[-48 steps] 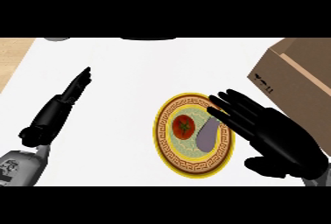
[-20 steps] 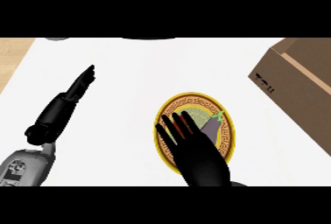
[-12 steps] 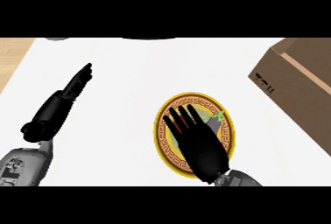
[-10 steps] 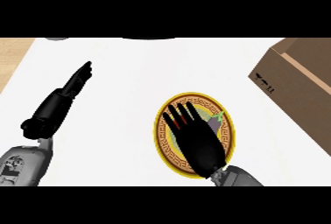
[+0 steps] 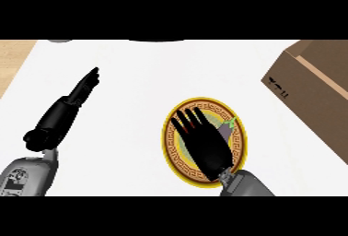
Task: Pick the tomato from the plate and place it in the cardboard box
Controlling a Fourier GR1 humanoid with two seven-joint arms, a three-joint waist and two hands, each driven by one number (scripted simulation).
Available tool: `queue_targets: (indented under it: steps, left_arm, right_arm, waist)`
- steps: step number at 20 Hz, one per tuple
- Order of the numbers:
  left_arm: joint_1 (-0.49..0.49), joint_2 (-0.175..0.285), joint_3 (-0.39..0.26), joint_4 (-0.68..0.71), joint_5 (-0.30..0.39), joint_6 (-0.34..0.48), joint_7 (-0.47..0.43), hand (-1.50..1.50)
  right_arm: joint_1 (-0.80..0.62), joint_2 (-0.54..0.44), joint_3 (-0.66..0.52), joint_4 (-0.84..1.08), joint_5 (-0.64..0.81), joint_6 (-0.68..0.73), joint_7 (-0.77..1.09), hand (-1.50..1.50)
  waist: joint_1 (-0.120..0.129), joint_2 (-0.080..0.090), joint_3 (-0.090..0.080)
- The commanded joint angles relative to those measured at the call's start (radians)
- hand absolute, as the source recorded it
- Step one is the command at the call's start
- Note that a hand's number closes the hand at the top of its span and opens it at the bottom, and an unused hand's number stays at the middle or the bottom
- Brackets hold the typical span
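A yellow-rimmed patterned plate (image 5: 171, 154) lies on the white counter, right of centre. My right hand (image 5: 206, 145) is spread flat over the plate's middle, fingers straight and pointing up and left. It hides the tomato almost entirely; only thin red slivers (image 5: 182, 131) show between the fingers. A purple vegetable with a green tip (image 5: 224, 129) peeks out at the hand's right side. The cardboard box (image 5: 314, 87) stands at the right edge, well apart from the hand. My left hand (image 5: 68, 103) rests open at the left, fingers up.
A strip of wooden surface (image 5: 14, 60) shows past the counter's upper left corner. White counter top (image 5: 176, 69) stretches between the plate and the far edge, and between the plate and the box.
My right hand has swung from the plate's right side to directly over its middle, covering the tomato, then edged slightly up the plate. The left hand has hardly moved.
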Motion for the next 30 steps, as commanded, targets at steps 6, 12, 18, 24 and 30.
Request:
queue_targets:
  steps: [6,12,18,24,30]
  left_arm:
    - [-0.001,-0.068,0.007,-0.017,-0.056,0.009,0.017,0.0]
    - [-0.02,-0.034,0.069,0.065,-0.05,-0.058,-0.049,0.0]
    - [-0.025,-0.061,0.054,0.004,-0.044,-0.062,0.002,0.0]
    - [-0.014,-0.085,0.053,0.017,-0.082,-0.037,-0.01,0.0]
    - [0.002,-0.037,0.095,-0.074,-0.031,-0.115,0.052,0.0]
  right_arm:
    - [-0.032,0.084,-0.058,0.121,0.108,-0.028,-0.008,-1.5]
    - [-0.062,0.078,-0.148,0.2,0.088,-0.034,-0.108,-1.5]
    - [-0.039,0.072,-0.072,0.225,0.138,-0.164,-0.212,1.5]
    - [-0.072,0.086,-0.126,0.431,0.197,-0.447,-0.285,1.5]
    - [-0.111,0.108,-0.181,0.282,0.157,-0.374,-0.31,1.5]
  waist:
    - [0.0,0.0,0.0]
    - [-0.002,0.001,0.0]
    - [-0.001,0.0,0.0]
    - [0.003,0.002,0.0]
    - [0.002,-0.001,0.0]
